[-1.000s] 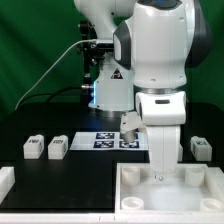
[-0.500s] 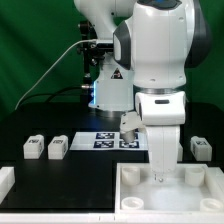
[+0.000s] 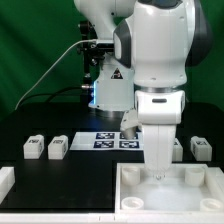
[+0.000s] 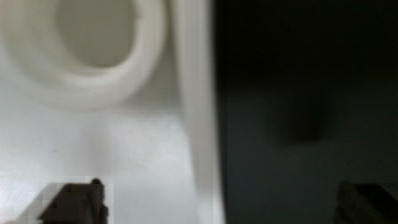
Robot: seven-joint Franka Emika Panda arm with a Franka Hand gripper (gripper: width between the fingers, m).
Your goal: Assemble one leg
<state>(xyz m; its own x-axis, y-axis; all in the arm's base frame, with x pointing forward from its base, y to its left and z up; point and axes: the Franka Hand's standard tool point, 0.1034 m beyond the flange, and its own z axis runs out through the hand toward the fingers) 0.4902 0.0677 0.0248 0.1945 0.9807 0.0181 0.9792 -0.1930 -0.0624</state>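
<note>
Four small white tagged legs show in the exterior view: two at the left (image 3: 33, 148) (image 3: 58, 148) and two at the right (image 3: 202, 148). My gripper (image 3: 158, 176) hangs straight down over the far wall of the large white tray-like piece (image 3: 135, 196). In the wrist view the gripper (image 4: 219, 205) is open and empty. One of its fingertips (image 4: 75, 203) is over the white piece (image 4: 107, 130) and the other is over the black table. A round recess (image 4: 89, 40) lies close by. No leg is near the jaws.
The marker board (image 3: 113, 140) lies on the black table behind the tray-like piece, beside my arm. A white part (image 3: 6, 180) sits at the exterior view's left edge. The robot base and cables stand behind.
The arm has shifted only very slightly over the tray-like piece. The legs have not moved.
</note>
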